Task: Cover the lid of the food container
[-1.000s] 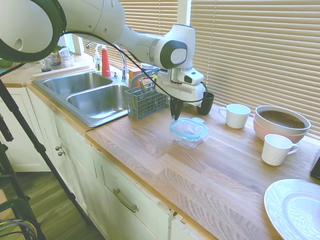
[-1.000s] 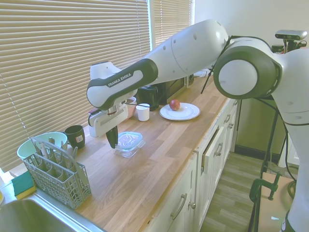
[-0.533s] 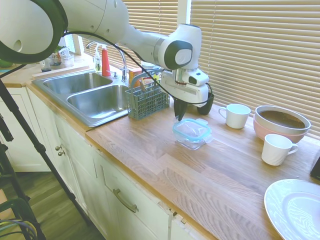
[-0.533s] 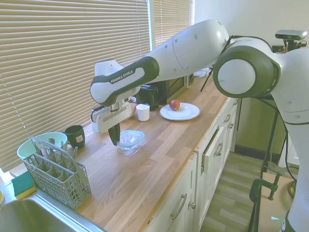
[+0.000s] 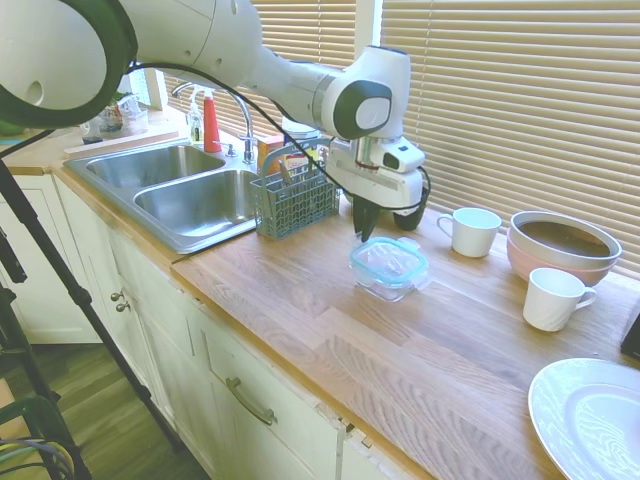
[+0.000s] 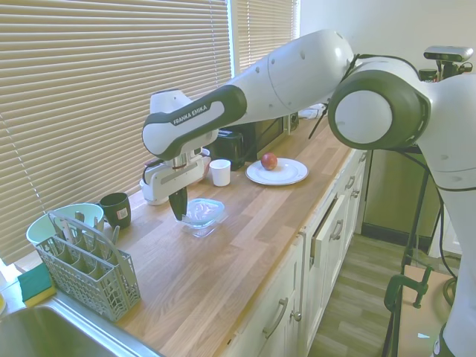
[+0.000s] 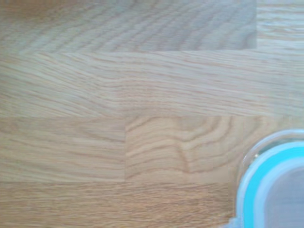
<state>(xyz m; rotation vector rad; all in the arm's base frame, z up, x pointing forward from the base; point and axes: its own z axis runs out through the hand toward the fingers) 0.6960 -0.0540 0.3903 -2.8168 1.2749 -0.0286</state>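
Presently, lid: a flat, clear square lid with rounded corners and a teal rim seal; it lies on top of the food container, slightly askew, with clear snap tabs sticking out at its edges.
Food container: a small, shallow, clear tub with rounded corners, standing on the bench directly under the lid; its walls show below the teal rim.
Where they sit: just beside the claw tips and a little lower, on the side away from the sink.
Claw: the dark claw points straight down with its tips pressed together and nothing between them; it hangs at the lid's near edge, and I cannot tell whether the tips touch the rim.
Second exterior view: the claw hangs at the edge of the lid, which looks pale and glossy over the tub.
Wrist view: mostly bare wood grain of the bench, with one rounded corner of the lid showing a teal band inside a clear outer lip, blurred.
Bench: light wooden planks.
Behind the claw: a dark cup, close by.
Sink side of the claw: a grey cutlery basket at the edge of the steel sink.
Beyond the container: two white mugs and stacked bowls, well apart from the claw.
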